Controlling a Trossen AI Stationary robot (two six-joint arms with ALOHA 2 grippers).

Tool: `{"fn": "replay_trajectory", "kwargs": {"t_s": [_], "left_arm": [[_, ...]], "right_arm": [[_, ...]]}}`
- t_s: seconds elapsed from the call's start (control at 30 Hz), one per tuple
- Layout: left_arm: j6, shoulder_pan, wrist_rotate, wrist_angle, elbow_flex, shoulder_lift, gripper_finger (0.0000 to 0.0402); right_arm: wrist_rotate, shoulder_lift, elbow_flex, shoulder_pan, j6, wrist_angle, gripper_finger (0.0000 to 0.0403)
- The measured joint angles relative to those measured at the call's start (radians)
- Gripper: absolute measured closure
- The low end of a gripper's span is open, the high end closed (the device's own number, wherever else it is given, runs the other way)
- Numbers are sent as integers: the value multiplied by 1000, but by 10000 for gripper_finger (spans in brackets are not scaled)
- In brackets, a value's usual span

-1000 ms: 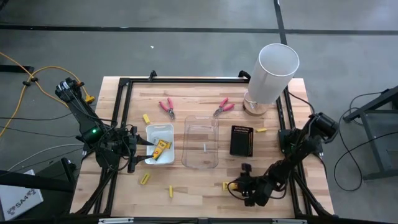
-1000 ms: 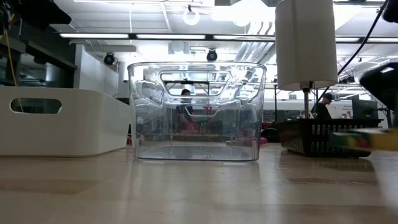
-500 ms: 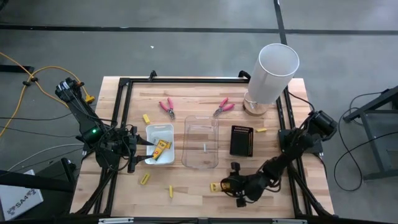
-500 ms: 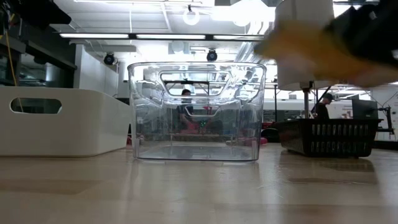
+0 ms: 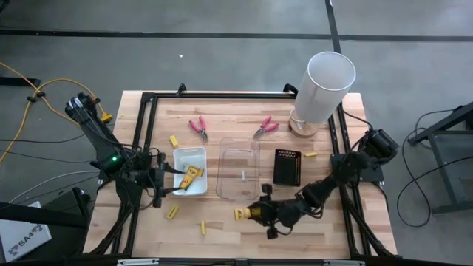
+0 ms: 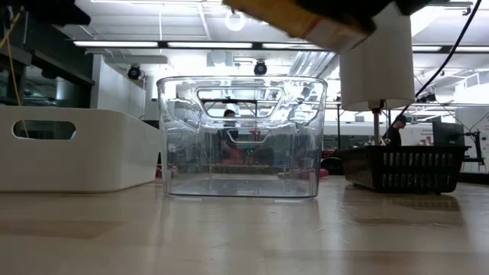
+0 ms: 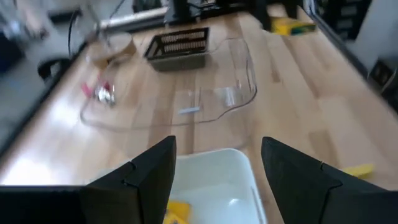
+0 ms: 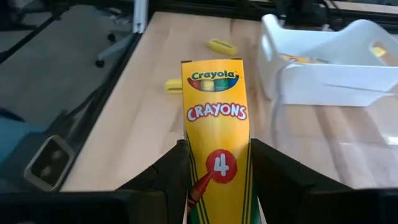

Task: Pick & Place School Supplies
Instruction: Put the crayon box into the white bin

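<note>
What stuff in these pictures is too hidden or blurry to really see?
- Yellow Crayola crayon box held by the right gripper: its lower end is hidden between the fingers in the right wrist view; the low view shows only a blur cut off by the top edge.
- White plastic tray: its wall hides the contents in the low view.
- Two pink-handled pliers: too small in the high view for detail.
- Left gripper: open over the white tray.

Floor: grey concrete (image 5: pixel 222 59), crossed by dark seam lines.
Ceiling: white pipes, fluorescent strip lights (image 6: pixel 126 43).
Far room: workbenches, a person (image 6: pixel 396 131).
</note>
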Motion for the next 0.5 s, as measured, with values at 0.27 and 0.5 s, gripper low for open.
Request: {"fn": "replay_trajectory", "kwargs": {"t_s": [0.27,0.5], "left_arm": [[512,66,-7,378,1,230,172],[929,140,-7,697,1,478,172]], "right_arm": [[-31,0,0,-54,2,75,257],[-46,0,1,-69,1,107,257]]}}
